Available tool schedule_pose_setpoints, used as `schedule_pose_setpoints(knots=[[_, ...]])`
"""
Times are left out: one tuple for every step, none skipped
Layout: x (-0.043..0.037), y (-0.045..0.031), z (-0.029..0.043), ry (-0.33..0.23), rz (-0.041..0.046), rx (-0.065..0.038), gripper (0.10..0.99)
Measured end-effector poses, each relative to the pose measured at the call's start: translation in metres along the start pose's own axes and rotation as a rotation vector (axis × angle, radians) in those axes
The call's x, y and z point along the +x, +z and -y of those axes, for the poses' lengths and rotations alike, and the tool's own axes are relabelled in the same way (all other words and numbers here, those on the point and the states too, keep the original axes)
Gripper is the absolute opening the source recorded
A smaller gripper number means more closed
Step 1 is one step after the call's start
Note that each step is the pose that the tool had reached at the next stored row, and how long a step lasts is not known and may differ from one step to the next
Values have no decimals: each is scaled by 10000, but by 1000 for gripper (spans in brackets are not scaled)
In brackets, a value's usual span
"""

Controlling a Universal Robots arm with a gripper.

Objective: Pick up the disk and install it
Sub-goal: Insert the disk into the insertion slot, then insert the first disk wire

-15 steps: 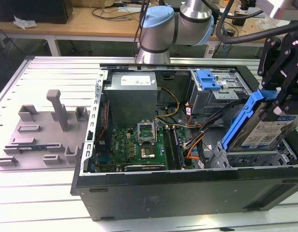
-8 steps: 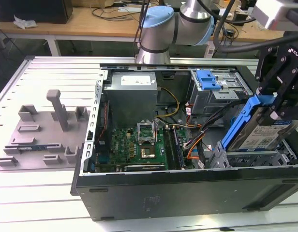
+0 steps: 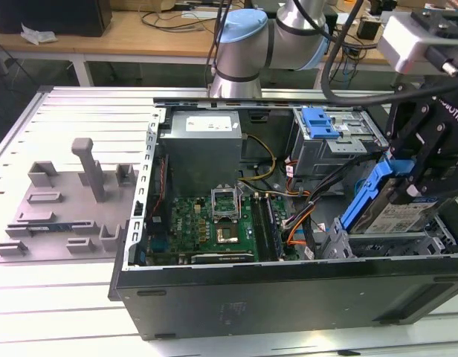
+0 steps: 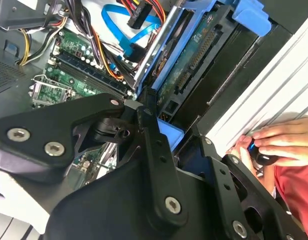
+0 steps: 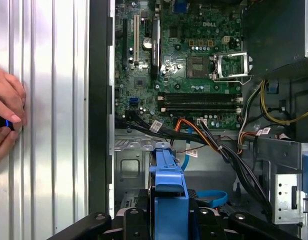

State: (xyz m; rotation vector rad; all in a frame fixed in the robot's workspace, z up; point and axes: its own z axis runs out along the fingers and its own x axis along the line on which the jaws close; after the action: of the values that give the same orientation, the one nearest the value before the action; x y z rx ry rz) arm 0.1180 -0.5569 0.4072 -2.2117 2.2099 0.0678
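The disk: silver drive with white-and-blue label in a bright blue carrier, tilted steeply over the drive cage at the exterior view's right end of the computer case; its lower end is at the cage mouth, and you cannot tell whether it touches the metal. Not yet seated. The hand: black linkage fingers pressed onto the disk from both sides, pinching it; in the first wrist view the carrier's blue end sits between them, and in the second wrist view the drive's green underside faces the case interior. Step in hand, as judged: feeding the carrier into the cage. To do it well, square the carrier's edges with the cage rails and take out the tilt, since a skewed entry would likely jam. Adjacent: bundle of black and orange cables just beside the cage; hold the disk off them. Further in: motherboard and grey power supply. On the ribbed worktop, well apart: a grey fixture. A person's fingers rest on the worktop beside the case wall; mind them.
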Motion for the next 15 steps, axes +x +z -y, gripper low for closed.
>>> schedule_pose_setpoints(knots=[[2,27,0,0,0,0,365],[3,53,1,0,-4,1,376],[5,58,1,0,-1,0,435],[5,59,1,0,-2,0,561],[5,59,1,0,-1,-1,561],[5,59,1,-1,-2,-1,561],[5,60,1,-1,-1,0,561],[5,60,1,-1,-1,0,561],[5,60,1,0,-1,0,561],[5,61,1,0,-1,-1,561],[5,62,1,0,-1,0,561],[6,63,1,0,-1,-1,561],[5,63,2,-1,-1,0,561],[5,64,1,0,-1,0,561],[5,64,1,0,-1,-1,561]])
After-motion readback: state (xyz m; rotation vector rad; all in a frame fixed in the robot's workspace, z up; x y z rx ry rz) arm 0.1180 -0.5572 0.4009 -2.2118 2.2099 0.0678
